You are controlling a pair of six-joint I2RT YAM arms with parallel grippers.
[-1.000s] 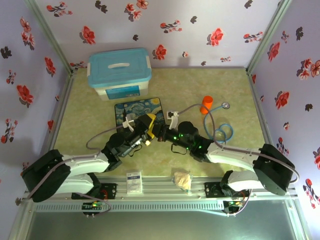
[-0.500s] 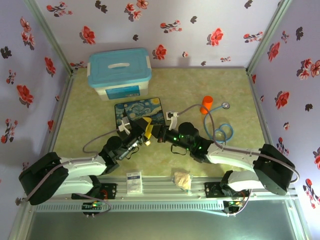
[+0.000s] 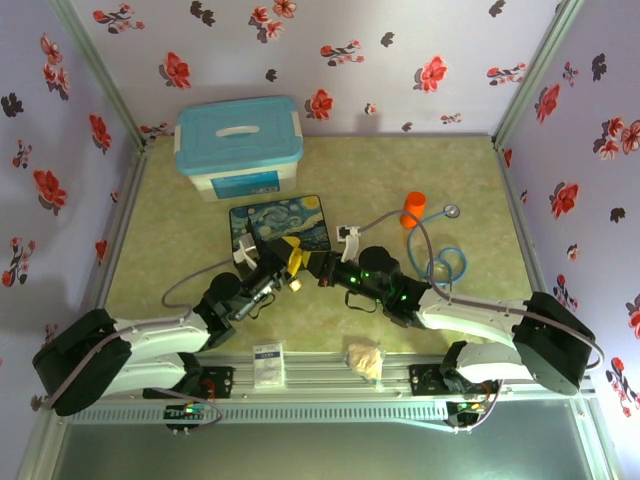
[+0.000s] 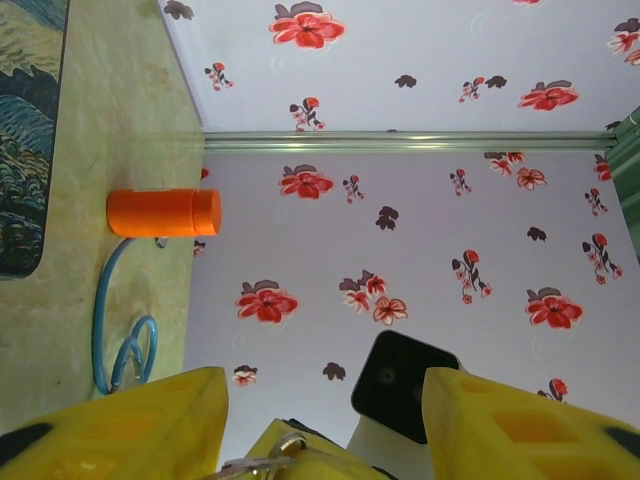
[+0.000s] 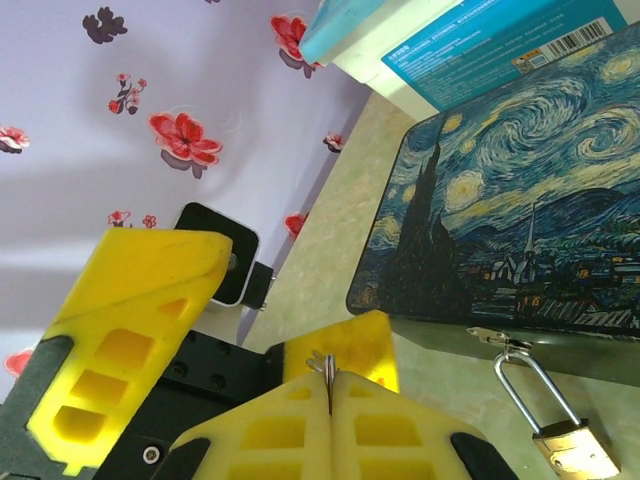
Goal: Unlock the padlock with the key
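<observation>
Overhead, both arms meet at six o'clock of the painted box [image 3: 280, 222], with the left claw [image 3: 288, 258] and right claw [image 3: 318, 265] tip to tip. The lidded bin [image 3: 240, 145] at eleven o'clock is closed, its contents unseen.

From the left wrist, that claw stands spread around the right claw's tips.

From the right wrist, the right claw is pressed together, pinching the key [image 5: 328, 372]. The padlock [image 5: 562, 440] lies on the table [image 5: 440, 400] at four o'clock of it, shackle hooked in the box's hasp, long axis eleven-to-five. The right arm looks nearer.
</observation>
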